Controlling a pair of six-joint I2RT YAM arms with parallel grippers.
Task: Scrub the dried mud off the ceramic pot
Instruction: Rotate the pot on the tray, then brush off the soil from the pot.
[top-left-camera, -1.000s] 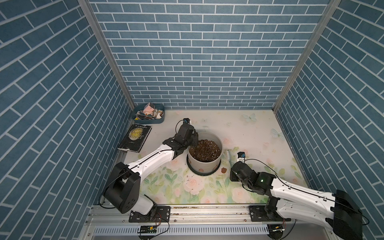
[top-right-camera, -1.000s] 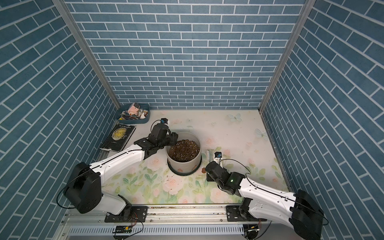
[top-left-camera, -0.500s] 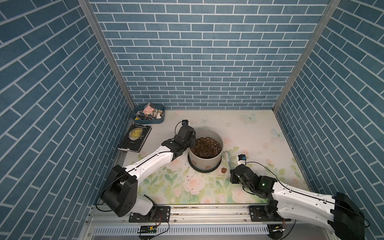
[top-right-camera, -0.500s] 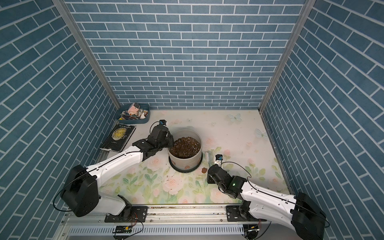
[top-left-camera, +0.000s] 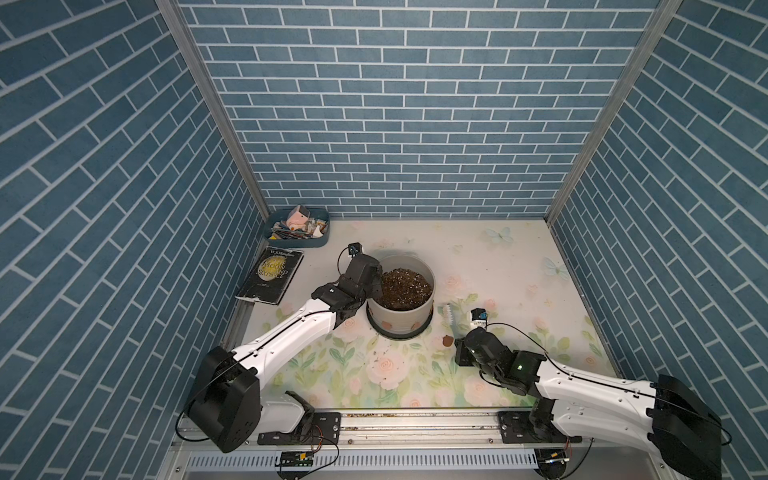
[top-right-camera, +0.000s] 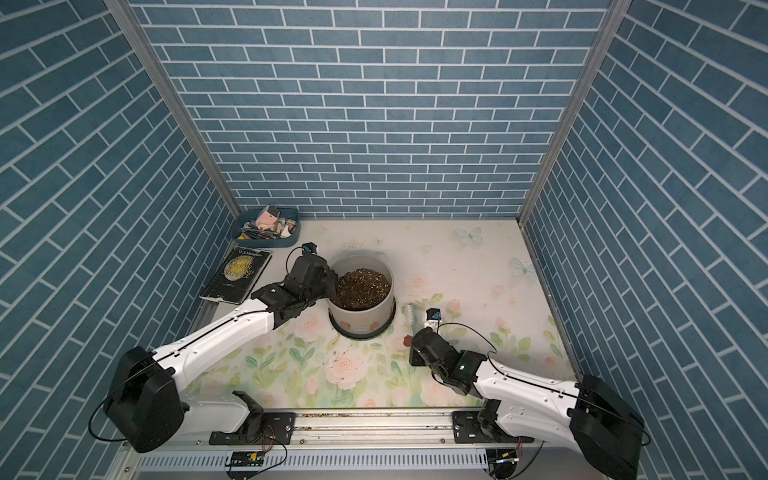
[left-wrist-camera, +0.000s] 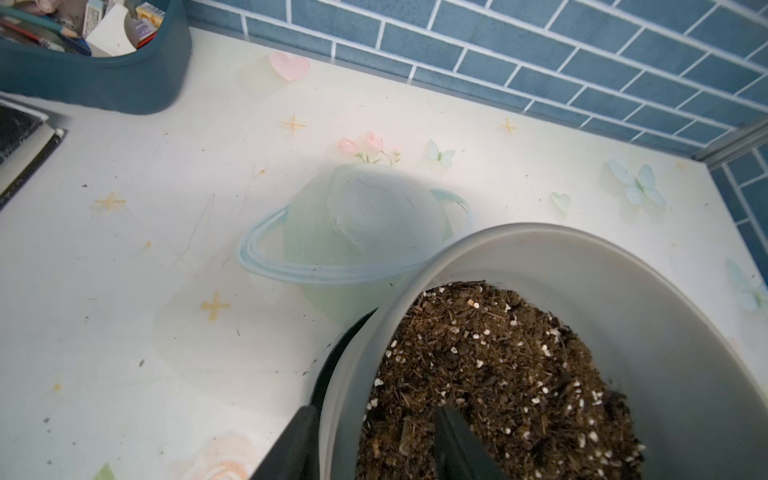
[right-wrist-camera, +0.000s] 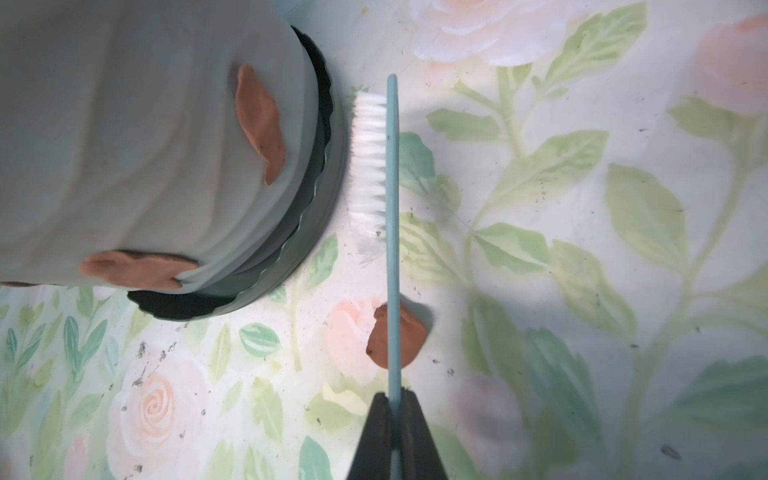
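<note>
Grey ceramic pot (top-left-camera: 400, 309) (top-right-camera: 360, 319) (left-wrist-camera: 685, 374) (right-wrist-camera: 145, 124): wide straight-walled cylinder, upright on a black round saucer (top-left-camera: 401, 336) (right-wrist-camera: 328, 166), mid-table on the pastel floral mat (top-left-camera: 498, 266). Clock directions as in the top views, 12 toward the back wall.
Soil: dark brown white-speckled potting soil (top-left-camera: 405, 286) (left-wrist-camera: 498, 374) inside the pot, surface below the rim.
Mud on wall: dried mud, flat reddish-brown blobs stuck low on the outer wall at roughly 5 to 7 o'clock. Two are clear in the right wrist view (right-wrist-camera: 259, 120) (right-wrist-camera: 133, 270); in a top view they read as pale pinkish patches (top-left-camera: 386, 325).
Loose flake: one reddish-brown mud flake (top-left-camera: 447, 340) (top-right-camera: 408, 341) (right-wrist-camera: 411, 332) flat on the mat at 4 o'clock of the pot, apart from the saucer. The brush handle crosses in front of it in the right wrist view.
Brush: teal-handled scrub brush (right-wrist-camera: 392, 208) at 3 o'clock of the pot, white bristles (top-left-camera: 448, 312) (right-wrist-camera: 370, 158) turned toward the saucer and just beside it; contact can't be told.
Right gripper (right-wrist-camera: 392, 399): clamped on the brush handle, a finger pressed on each side.
Left gripper (left-wrist-camera: 376, 411): at the pot's 9 o'clock rim, jaws apart and straddling the wall – outer finger (left-wrist-camera: 299, 449) against the outside, inner finger (left-wrist-camera: 461, 449) over the soil with a gap to the inner wall, so nothing is squeezed.
Tray: blue oval tray of clutter (top-left-camera: 320, 243) (top-right-camera: 291, 242) (left-wrist-camera: 104, 87) in the 10 o'clock corner, well apart from the pot.
Book: black paperback book (top-left-camera: 272, 276) (top-right-camera: 237, 276) lies flat at 9 o'clock of the pot – just at 6 o'clock of the tray.
</note>
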